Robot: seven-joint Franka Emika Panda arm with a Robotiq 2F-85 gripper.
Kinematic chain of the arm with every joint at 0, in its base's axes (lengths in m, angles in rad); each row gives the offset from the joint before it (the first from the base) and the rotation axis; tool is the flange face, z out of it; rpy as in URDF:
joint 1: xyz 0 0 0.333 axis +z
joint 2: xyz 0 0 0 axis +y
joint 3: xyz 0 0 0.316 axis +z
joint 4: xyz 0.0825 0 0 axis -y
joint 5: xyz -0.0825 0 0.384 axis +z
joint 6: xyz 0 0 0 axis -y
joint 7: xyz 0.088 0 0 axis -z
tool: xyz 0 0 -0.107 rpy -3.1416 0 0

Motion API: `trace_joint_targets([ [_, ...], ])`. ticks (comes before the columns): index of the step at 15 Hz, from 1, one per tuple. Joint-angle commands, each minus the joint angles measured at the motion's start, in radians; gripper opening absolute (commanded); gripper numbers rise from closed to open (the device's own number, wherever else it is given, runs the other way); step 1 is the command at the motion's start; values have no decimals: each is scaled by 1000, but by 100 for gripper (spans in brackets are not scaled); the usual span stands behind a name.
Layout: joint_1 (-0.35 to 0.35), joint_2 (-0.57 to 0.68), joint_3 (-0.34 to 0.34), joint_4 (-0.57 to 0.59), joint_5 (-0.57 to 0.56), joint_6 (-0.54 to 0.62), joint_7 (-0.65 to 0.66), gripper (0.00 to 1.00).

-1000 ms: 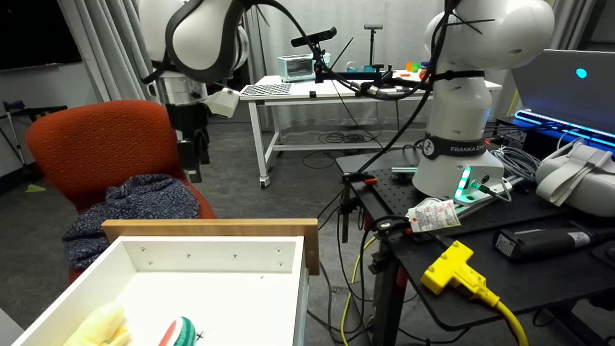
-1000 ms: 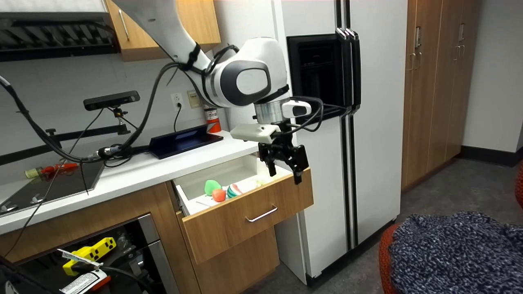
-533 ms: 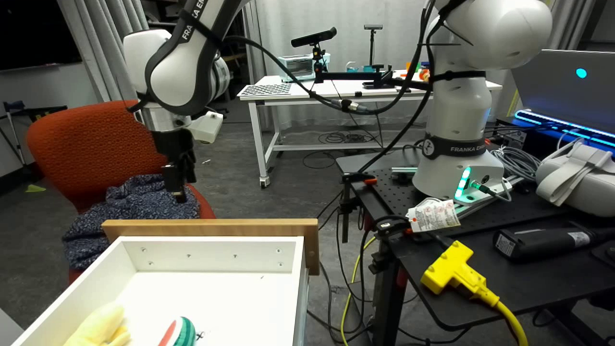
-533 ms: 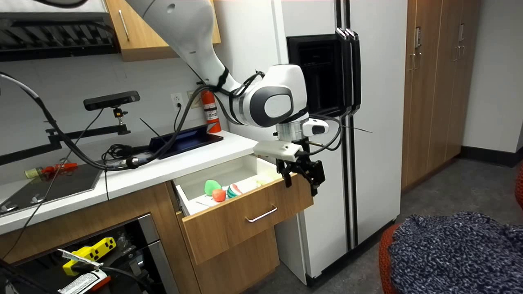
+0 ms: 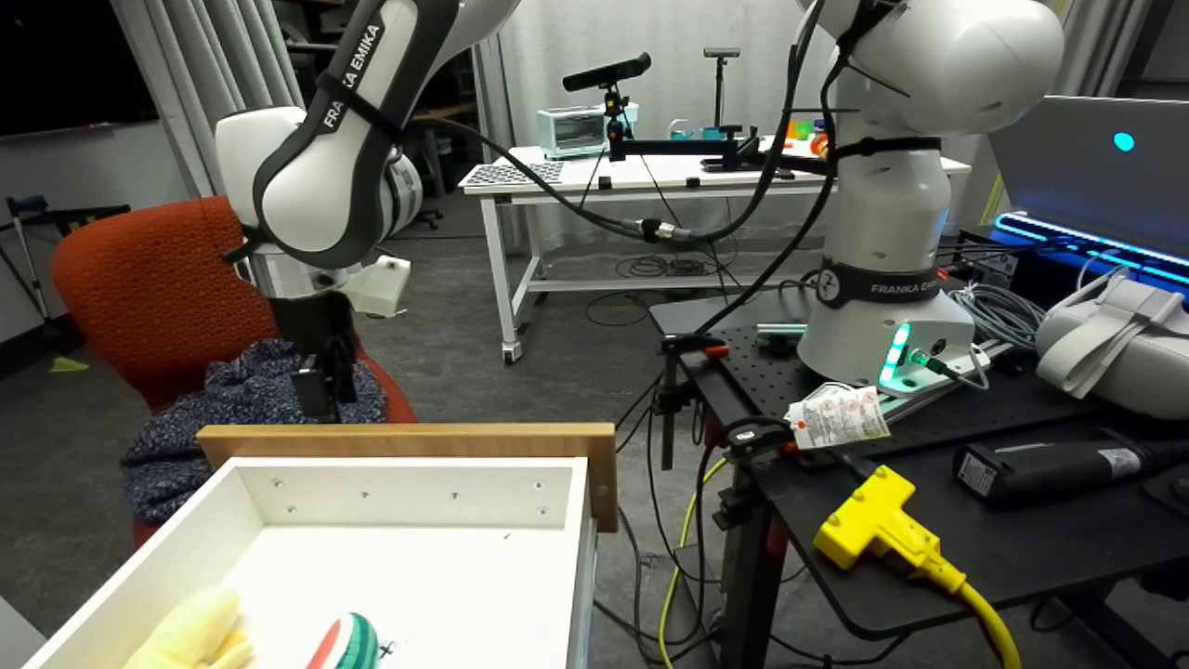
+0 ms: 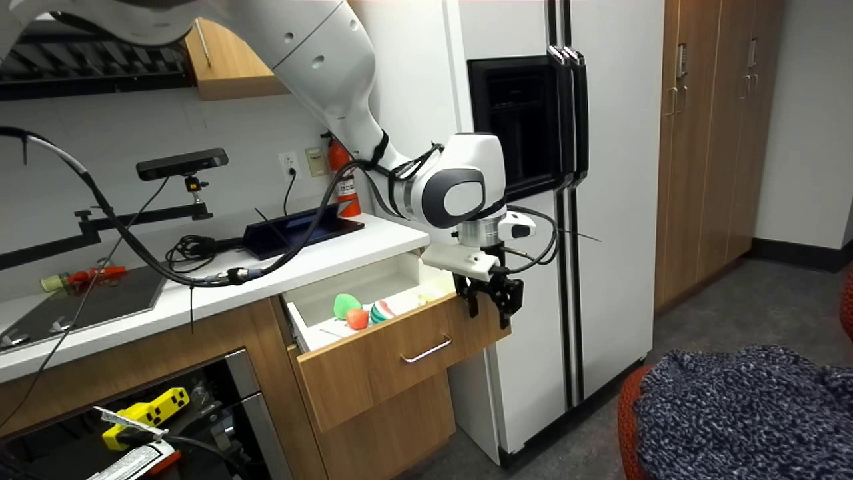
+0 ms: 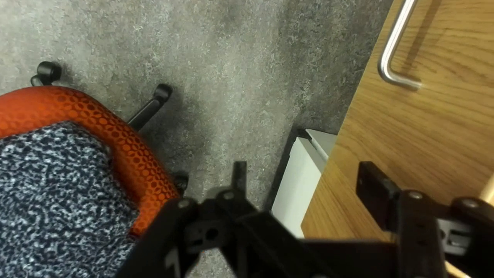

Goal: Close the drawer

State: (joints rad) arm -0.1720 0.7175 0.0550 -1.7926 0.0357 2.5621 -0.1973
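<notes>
The drawer stands open, with a wood front (image 6: pixel 380 367), a pale wood rim (image 5: pixel 409 439) and white inner walls. It has a silver handle (image 6: pixel 426 351), also seen in the wrist view (image 7: pixel 391 50). A yellow soft toy (image 5: pixel 190 632) and a striped toy (image 5: pixel 344 643) lie inside. My gripper (image 6: pixel 489 320) is open and empty, pointing down at the outer side of the drawer front, near its end by the fridge. In the wrist view the gripper (image 7: pixel 303 166) has one finger over the wood front and one over the floor. I cannot tell whether it touches the front.
An orange chair (image 5: pixel 176 279) with a dark speckled cloth (image 6: pixel 746 413) stands in front of the drawer. The white fridge (image 6: pixel 613 200) stands beside the drawer's end. A white countertop (image 6: pixel 360 257) lies above the drawer. A black table (image 5: pixel 929 539) carries the arm base and cables.
My gripper has moved down and sideways toward the fridge, staying on the outer side of the drawer front. The fingers stay open. The drawer has not moved.
</notes>
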Motion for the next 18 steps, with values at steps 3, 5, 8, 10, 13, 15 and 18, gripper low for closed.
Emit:
trace_joint_targets([
  [3, -75, 35, 115, 55, 114, -33, -120, 29],
  [5, -93, 36, 148, 62, 152, -44, -157, 14],
  [8, -122, 39, 203, 71, 214, -59, -212, 0],
  [10, -134, 43, 235, 84, 247, -73, -248, 0],
  [13, -141, 59, 277, 120, 296, -110, -298, 0],
  [15, -137, 74, 300, 147, 326, -137, -328, 0],
  [18, -129, 98, 328, 183, 361, -179, -370, 0],
])
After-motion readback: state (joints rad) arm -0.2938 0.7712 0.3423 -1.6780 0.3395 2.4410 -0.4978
